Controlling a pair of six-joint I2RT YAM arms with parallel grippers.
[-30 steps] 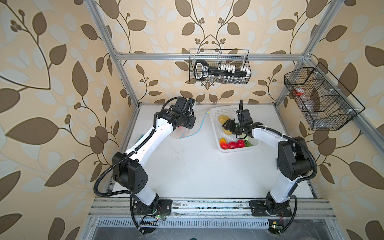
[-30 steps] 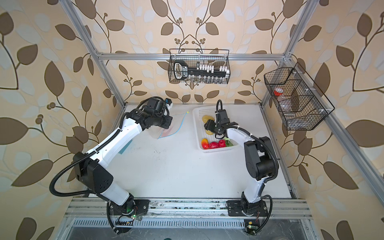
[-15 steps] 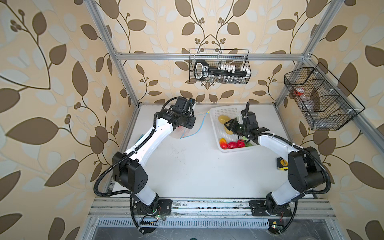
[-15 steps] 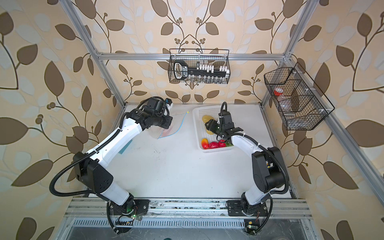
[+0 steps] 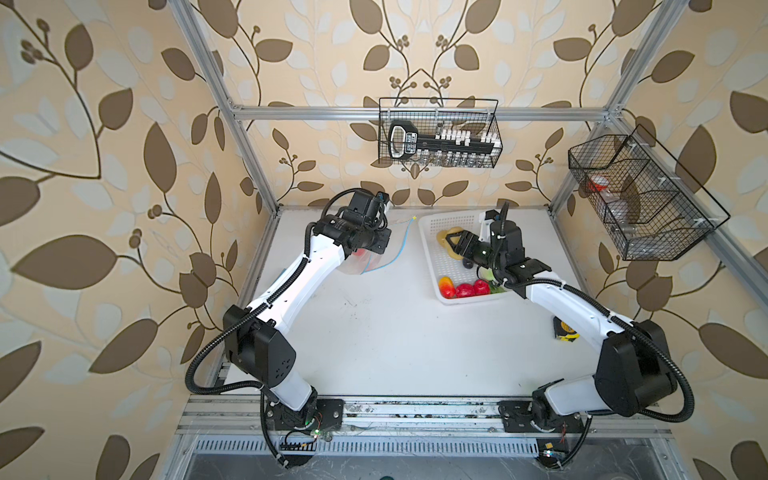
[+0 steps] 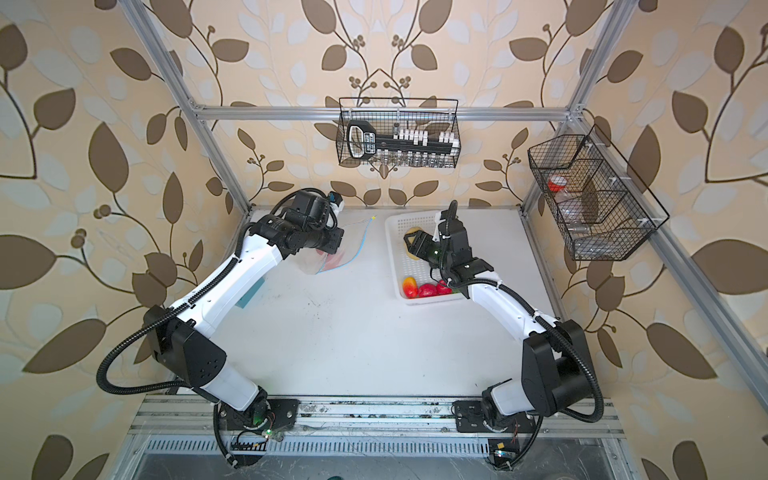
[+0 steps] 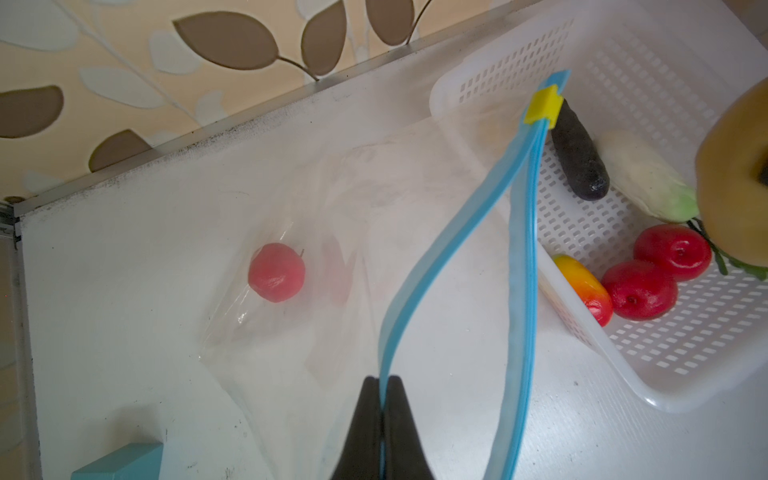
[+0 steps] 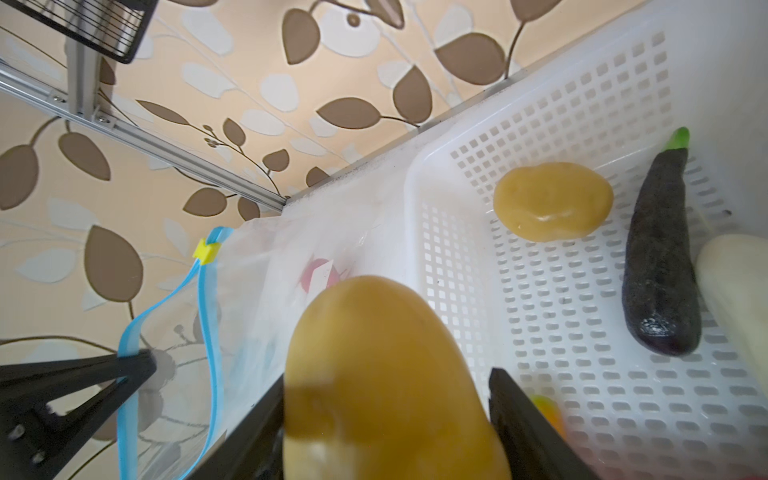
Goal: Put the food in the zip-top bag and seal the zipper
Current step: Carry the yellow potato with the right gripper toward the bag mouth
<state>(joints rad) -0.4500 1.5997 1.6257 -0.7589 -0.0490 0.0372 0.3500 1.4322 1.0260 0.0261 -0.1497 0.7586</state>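
Right tool [image 5: 452, 246] with potato [image 8: 386, 365], nearer the bag [image 7: 332, 187]

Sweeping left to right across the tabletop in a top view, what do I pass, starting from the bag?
zip-top bag → white basket, left wall → mango → red tomato → second red tomato → green leaf → black-and-yellow item

Clear crinkly zip-top bag [image 7: 332, 199] lies just beside the white perforated basket [image 7: 665, 365], mouth gaping. Its light-blue zipper strip [image 7: 432, 253] is split into two lips, with the yellow slider [image 7: 543, 104] at the far end. One red toy tomato [image 7: 276, 272] sits inside. A glossy yellow-tan potato [image 8: 374, 324] is held aloft over the basket's edge. The second potato [image 8: 552, 201], dark eggplant [image 8: 660, 257], white-green cabbage [image 7: 648, 183], red-yellow mango [image 7: 584, 286] and two more red tomatoes [image 7: 640, 291] are in the basket.
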